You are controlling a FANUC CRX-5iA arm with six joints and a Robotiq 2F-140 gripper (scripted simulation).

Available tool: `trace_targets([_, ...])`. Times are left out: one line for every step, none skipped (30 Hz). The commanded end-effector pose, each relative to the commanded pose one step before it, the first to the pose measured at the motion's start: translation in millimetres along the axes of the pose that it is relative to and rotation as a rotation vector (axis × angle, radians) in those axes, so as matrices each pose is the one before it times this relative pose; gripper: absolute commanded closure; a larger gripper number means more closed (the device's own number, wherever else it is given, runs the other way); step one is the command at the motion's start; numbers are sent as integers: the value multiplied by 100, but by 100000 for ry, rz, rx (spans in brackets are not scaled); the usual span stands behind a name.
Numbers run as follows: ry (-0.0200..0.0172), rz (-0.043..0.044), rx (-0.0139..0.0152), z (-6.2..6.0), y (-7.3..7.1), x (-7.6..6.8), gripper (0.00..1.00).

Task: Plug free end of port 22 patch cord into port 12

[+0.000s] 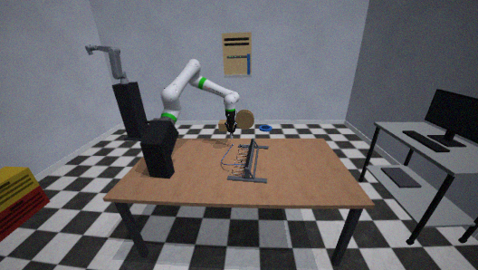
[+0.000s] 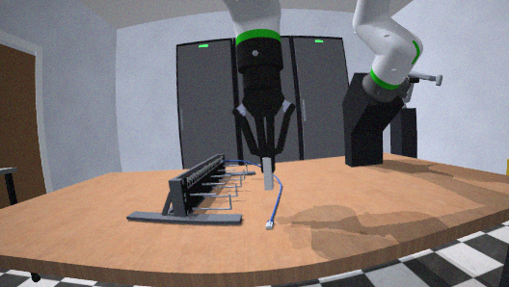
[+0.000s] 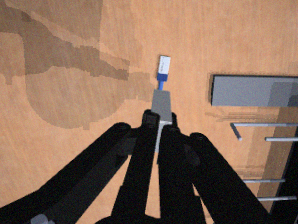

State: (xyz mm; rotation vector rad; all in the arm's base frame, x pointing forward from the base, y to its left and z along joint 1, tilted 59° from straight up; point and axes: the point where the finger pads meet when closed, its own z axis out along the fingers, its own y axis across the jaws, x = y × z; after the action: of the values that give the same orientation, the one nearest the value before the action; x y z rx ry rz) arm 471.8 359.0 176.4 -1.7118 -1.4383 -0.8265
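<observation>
From where I stand, facing as the exterior view does, the rack (image 1: 251, 159) (image 2: 179, 199) (image 3: 255, 91) is leftmost, at nine o'clock from the gripper (image 1: 232, 135) (image 2: 268, 186) (image 3: 159, 102). The fingers are closed together, gripping nothing, above the table. The loose plug (image 1: 233, 145) (image 2: 271, 224) (image 3: 166, 68) lies at six o'clock. I'd open them (just enough to straddle it), descend over the plug body, check the latch faces up, then squeeze gently, keeping the cord (image 1: 222, 160) (image 2: 281, 187) (image 3: 160, 85) slack.
</observation>
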Motion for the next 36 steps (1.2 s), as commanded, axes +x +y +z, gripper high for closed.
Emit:
trace_targets([9, 6, -45, -24, 21, 0, 100])
trace_targets([0, 0, 0, 0, 0, 0, 100])
trace_targets([0, 0, 0, 0, 0, 0, 100])
trace_targets([0, 0, 0, 0, 0, 0, 100])
trace_targets([0, 0, 0, 0, 0, 0, 100])
trace_targets([154, 212, -118, 1, 2, 11, 100])
trace_targets([966, 1337, -744, 6, 12, 69, 100])
trace_targets([2297, 3215, -1783, 0, 41, 157, 100])
trace_targets([3863, 5514, -3044, -41, 105, 239, 100])
trace_targets([2897, 4222, -2321, -62, 108, 162, 100])
trace_targets([1524, 2250, -1234, -43, 68, 80, 100])
trace_targets([2024, 3018, -1652, -69, 103, 100, 100])
trace_targets([2143, 3233, -1766, -88, 126, 98, 100])
trace_targets([2074, 3164, -1726, -99, 139, 88, 100])
trace_targets([2033, 3135, -1708, -111, 153, 80, 100])
trace_targets([2024, 3152, -1715, -123, 169, 74, 100])
trace_targets([2014, 3168, -1722, -136, 186, 69, 100])
trace_targets([2000, 3175, -1725, -148, 203, 64, 100])
trace_targets([0, 0, 0, 0, 0, 0, 100])
trace_targets([0, 0, 0, 0, 0, 0, 100])
trace_targets([5702, 9206, -4993, -504, 677, 128, 100])
trace_targets([1221, 1999, -1084, -117, 167, 32, 100])
trace_targets([1118, 1840, -997, -111, 159, 29, 100])
trace_targets([1618, 2675, -1449, -168, 242, 39, 100])
trace_targets([2030, 3378, -1829, -222, 322, 46, 100])
trace_targets([1985, 3326, -1801, -228, 336, 44, 100])
trace_targets([1914, 3228, -1747, -230, 344, 43, 100])
trace_targets([1906, 3234, -1750, -239, 363, 43, 100])
trace_targets([1906, 3253, -1759, -248, 383, 43, 100])
trace_targets([1902, 3265, -1765, -256, 402, 45, 100])
trace_targets([1894, 3268, -1766, -264, 421, 46, 100])
trace_targets([1888, 3273, -1768, -271, 439, 49, 100])
trace_targets([1883, 3280, -1771, -278, 458, 52, 100])
trace_targets([1877, 3284, -1772, -284, 477, 55, 100])
trace_targets([1872, 3291, -1775, -290, 496, 59, 100])
trace_targets([0, 0, 0, 0, 0, 0, 100])
